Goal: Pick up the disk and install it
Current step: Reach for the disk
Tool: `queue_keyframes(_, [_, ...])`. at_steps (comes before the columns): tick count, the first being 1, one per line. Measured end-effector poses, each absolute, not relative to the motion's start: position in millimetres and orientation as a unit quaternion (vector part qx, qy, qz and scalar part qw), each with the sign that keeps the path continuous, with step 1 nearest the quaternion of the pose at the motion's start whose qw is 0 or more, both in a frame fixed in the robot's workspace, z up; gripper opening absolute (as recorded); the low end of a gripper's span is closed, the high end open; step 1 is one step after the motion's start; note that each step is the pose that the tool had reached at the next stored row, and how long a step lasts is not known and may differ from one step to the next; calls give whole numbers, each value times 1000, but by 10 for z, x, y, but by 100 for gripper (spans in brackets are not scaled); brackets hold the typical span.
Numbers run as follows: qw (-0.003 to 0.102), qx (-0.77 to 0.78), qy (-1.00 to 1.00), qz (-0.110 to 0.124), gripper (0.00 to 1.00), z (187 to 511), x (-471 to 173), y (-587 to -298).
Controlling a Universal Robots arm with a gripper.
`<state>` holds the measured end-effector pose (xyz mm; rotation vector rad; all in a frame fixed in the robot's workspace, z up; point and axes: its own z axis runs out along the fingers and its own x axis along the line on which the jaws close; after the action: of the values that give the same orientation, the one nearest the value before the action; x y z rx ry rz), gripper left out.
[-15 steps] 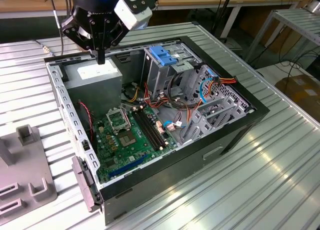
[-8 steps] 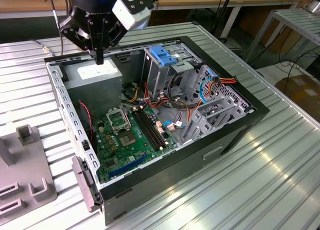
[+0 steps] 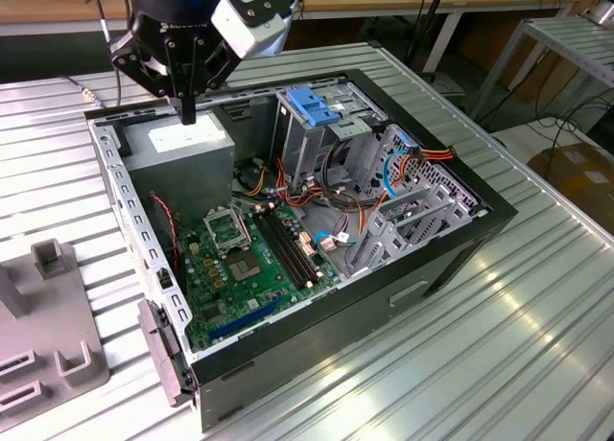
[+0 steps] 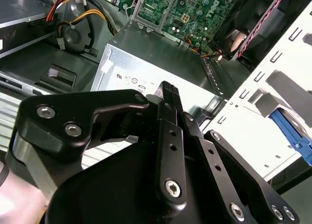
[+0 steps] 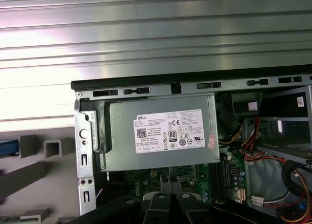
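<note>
Pincer [image 3: 188,113] narrow, fingertips together on nothing, hangs over power supply box [image 3: 187,153] inside open computer case [image 3: 451,259] on ribbed surface [image 3: 537,345]. Disk [image 5: 7,148], seen as a blue rail edge in the first wrist view, sits at grey fixture [image 3: 67,350] outside the case wall.

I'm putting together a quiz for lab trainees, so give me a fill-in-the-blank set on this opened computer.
1. The gripper hangs above the power-supply box with its jaws ___.
2. The latch atop the drive cage is coloured ___.
3. The motherboard inside the open case is ___.
Missing words: shut; blue; green.
</note>
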<state>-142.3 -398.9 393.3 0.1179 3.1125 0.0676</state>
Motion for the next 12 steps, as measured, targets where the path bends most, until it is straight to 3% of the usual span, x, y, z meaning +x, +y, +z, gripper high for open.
queue_keyframes(12, [13,38,999,22,10,3933,-1476,-3989])
